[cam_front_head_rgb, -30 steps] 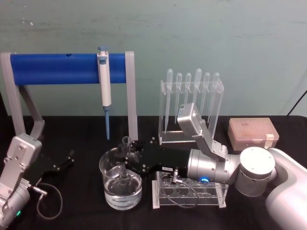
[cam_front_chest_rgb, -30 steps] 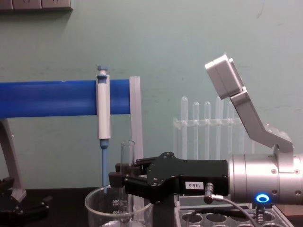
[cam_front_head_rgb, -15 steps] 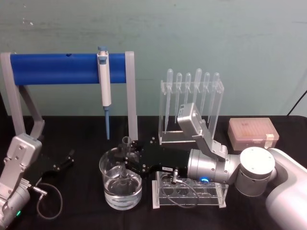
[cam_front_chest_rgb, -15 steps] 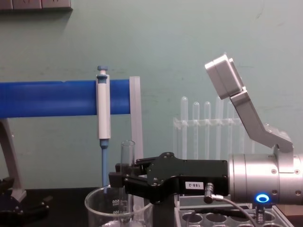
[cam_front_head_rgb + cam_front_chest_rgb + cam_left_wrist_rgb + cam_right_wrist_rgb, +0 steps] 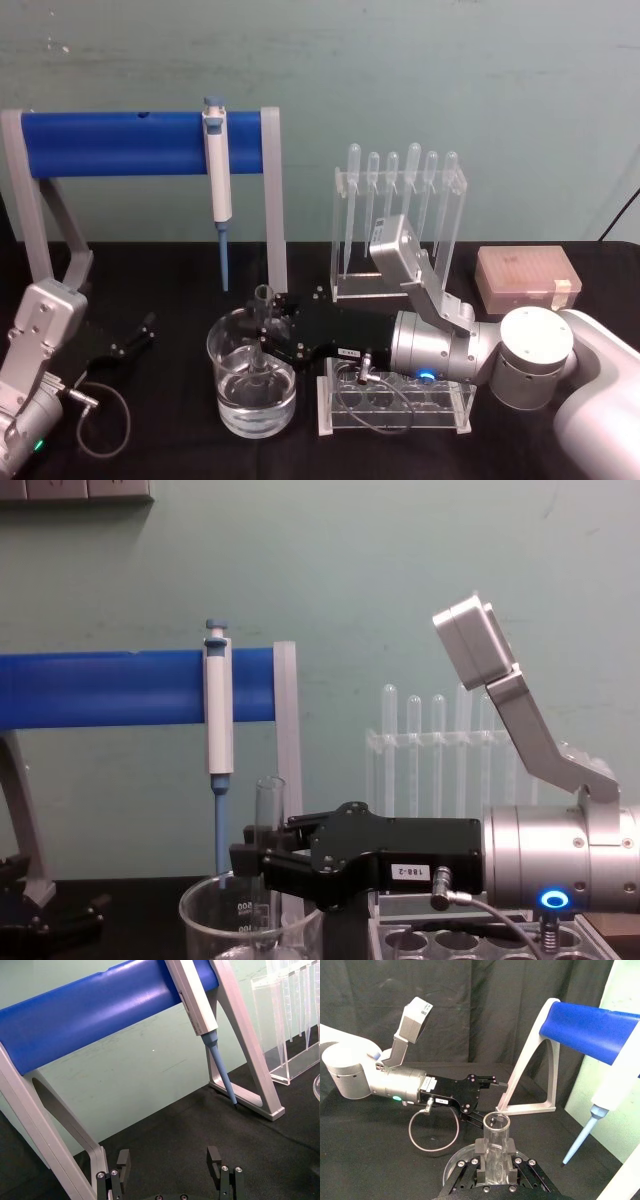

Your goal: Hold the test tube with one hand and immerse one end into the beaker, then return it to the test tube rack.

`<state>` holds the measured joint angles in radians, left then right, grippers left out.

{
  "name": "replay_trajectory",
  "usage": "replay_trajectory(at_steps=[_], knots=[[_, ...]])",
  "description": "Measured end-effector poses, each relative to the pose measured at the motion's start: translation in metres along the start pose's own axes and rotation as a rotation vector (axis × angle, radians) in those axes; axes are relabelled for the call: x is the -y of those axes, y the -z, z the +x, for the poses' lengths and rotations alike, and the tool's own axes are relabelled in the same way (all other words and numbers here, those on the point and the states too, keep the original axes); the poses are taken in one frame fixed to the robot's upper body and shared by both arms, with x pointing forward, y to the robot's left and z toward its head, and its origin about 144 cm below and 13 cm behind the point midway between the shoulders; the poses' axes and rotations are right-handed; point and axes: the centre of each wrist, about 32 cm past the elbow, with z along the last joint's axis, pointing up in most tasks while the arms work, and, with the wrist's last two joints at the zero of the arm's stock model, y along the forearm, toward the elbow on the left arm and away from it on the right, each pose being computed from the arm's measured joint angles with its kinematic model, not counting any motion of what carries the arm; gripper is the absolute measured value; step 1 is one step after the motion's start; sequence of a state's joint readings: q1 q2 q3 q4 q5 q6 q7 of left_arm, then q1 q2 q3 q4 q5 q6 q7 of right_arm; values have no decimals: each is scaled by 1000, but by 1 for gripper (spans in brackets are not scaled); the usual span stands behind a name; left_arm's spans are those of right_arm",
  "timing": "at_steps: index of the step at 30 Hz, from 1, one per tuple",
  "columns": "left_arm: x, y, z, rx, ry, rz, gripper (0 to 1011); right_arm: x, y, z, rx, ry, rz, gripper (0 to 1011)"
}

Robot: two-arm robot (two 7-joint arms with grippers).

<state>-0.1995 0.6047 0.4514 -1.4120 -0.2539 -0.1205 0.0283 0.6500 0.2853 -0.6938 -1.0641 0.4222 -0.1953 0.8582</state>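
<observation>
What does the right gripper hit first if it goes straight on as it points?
Likely the far wall of the beaker, via the test tube its jaws are shut on, which stands inside the beaker. The right gripper looks just above the rim; beyond lies the open left gripper, depth unclear.

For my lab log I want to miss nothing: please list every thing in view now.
test tube: one, clear, lower end in beaker
beaker: one, clear, water inside, front centre-left
test tube rack: one, clear, right of beaker
pipettes: six, clear, back centre
micropipette: one, white-blue, hanging on bar frame
bar frame: one, blue, grey legs, back left
box: one, pale pink, back right
table: one, black, under everything
left gripper: one, black, open, front left
right gripper: one, black, shut on test tube
</observation>
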Motion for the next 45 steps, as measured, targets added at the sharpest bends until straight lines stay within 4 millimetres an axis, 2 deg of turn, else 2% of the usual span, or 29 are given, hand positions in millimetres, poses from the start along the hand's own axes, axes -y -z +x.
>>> replay_trajectory(at_steps=[32,45], knots=[[0,0,0,0,0,0,1000,0,0,0,1,0,0,225],[0,0,0,0,0,0,1000,0,-24,-1,33,-23,0,225]])
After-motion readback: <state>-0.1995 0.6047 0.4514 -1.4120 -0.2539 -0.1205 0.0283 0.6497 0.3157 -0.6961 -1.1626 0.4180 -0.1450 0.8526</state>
